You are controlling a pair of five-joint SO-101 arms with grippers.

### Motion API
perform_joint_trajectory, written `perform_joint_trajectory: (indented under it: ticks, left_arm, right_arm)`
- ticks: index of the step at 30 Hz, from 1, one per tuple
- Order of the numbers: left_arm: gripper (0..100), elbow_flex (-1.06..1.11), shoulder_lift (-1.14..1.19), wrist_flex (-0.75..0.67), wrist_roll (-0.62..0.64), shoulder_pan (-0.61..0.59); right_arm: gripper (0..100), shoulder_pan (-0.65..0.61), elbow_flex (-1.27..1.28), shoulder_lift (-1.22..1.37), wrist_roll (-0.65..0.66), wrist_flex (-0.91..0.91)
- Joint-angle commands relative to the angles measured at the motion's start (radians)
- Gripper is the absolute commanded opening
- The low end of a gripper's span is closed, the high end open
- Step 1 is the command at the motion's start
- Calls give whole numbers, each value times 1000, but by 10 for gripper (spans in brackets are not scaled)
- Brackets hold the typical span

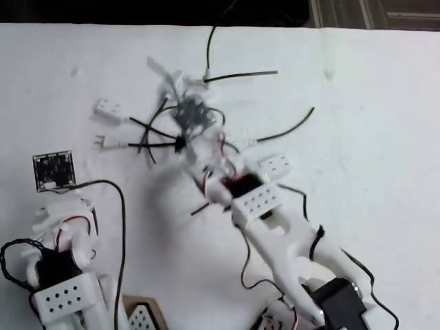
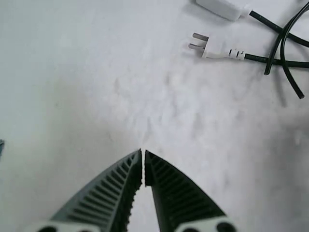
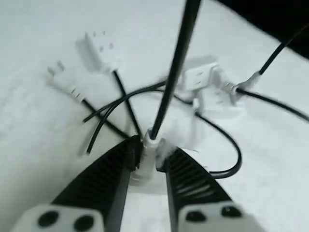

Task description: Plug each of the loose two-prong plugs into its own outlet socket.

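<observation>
my right end effector pinches a plug by its hard white body; light, i judge, though its springy cable may tug. left end effector closed, empty.

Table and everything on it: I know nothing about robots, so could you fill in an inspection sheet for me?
Surface: white table.
Job's things: loose plug lying unplugged near a white socket; second plug held up off the table; another socket beyond it.
Clutter: none.
Grippers: left gripper shut, holding nothing, above the table; right gripper shut on the second plug.
Cables: black cables crossing mid-table.
Surroundings: dark strip beyond the table's far edge.
</observation>
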Motion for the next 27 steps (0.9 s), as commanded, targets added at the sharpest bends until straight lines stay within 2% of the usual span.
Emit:
perform_joint_trajectory:
  ticks: [1,7,11,14,19,24,27]
  left_arm:
    - [38,-3,-7,-21,-11,-4]
    - [38,-3,-7,-21,-11,-4]
    - [38,-3,-7,-21,-11,-4]
    - [38,-3,-7,-21,-11,-4]
    - [38,-3,-7,-21,-11,-4]
    - [38,-3,-7,-21,-12,-4]
    - [38,-3,-7,-21,-54,-4]
  right_arm:
    - [18,53,-135,50,11,-81]
    - [32,113,-308,302,11,-148]
    - [183,128,-370,440,11,-148]
    - [274,127,-371,446,12,-133]
    - [228,154,-376,335,-2,44]
    - [122,200,-379,191,-164,325]
    - [109,211,-379,148,-239,449]
